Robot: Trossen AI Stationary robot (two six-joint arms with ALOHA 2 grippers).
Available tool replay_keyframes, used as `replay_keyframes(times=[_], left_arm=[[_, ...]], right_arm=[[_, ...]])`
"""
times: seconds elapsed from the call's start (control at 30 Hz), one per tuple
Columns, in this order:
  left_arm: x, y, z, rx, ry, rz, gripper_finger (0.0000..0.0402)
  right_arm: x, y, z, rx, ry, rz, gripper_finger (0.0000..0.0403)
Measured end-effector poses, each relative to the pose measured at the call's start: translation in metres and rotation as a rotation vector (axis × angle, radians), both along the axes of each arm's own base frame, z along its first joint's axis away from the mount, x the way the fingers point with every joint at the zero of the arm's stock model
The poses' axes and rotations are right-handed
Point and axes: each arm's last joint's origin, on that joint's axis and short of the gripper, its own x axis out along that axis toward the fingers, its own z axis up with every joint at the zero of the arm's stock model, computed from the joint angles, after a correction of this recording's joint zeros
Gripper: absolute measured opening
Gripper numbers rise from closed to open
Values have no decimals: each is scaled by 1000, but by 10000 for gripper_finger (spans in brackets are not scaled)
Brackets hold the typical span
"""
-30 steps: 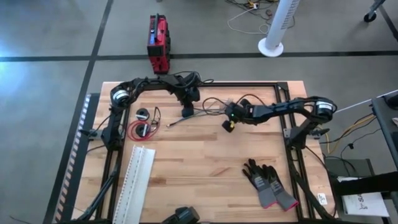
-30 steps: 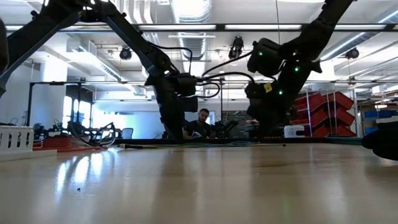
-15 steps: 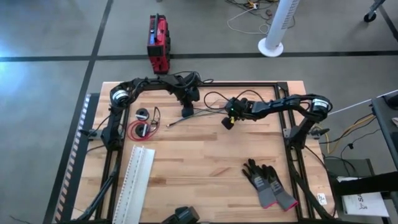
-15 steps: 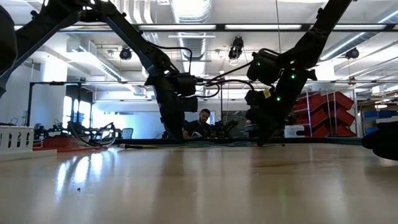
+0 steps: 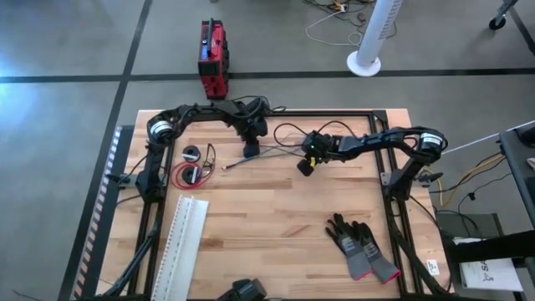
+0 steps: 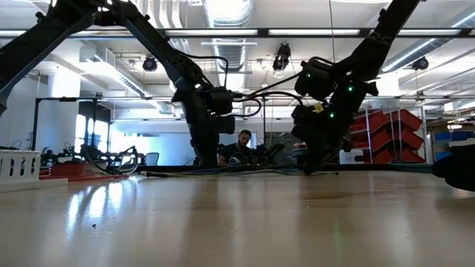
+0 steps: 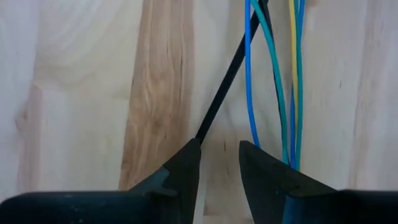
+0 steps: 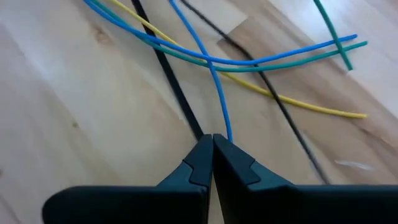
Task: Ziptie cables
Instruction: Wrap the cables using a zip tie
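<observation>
Slippage worries me: my right tool [image 8: 212,146], pressed together beside one blue strand of the cables [image 8: 205,56] at mid-surface, isn't holding it; left tool [image 7: 219,163] spread beside them.

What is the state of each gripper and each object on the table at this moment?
Left gripper: open, low over the table, a black cable beside one finger.
Right gripper: shut beside the blue wire.
Cables: loose on the table between both grippers, not tied.
Red and black coil: lying flat.
Gloves: lying flat, untouched.
White slotted strip: lying flat.
</observation>
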Motion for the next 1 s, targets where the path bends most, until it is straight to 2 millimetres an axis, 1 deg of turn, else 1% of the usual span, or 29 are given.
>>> replay_keyframes(times=[0.27,0.43,0.63,0.83,1.0], left_arm=[[-3,-4,4,-15,26,17,98],[-3,-11,2,-30,38,22,98],[-8,-22,-3,-49,56,7,98],[-13,-24,-1,-45,60,10,98],[-15,-25,3,-30,73,26,98]], right_arm=[[5,16,0,14,21,60,0],[7,25,0,17,39,88,0],[13,47,0,29,35,135,0],[25,73,0,51,-59,159,0],[37,83,-3,60,-113,176,0]])
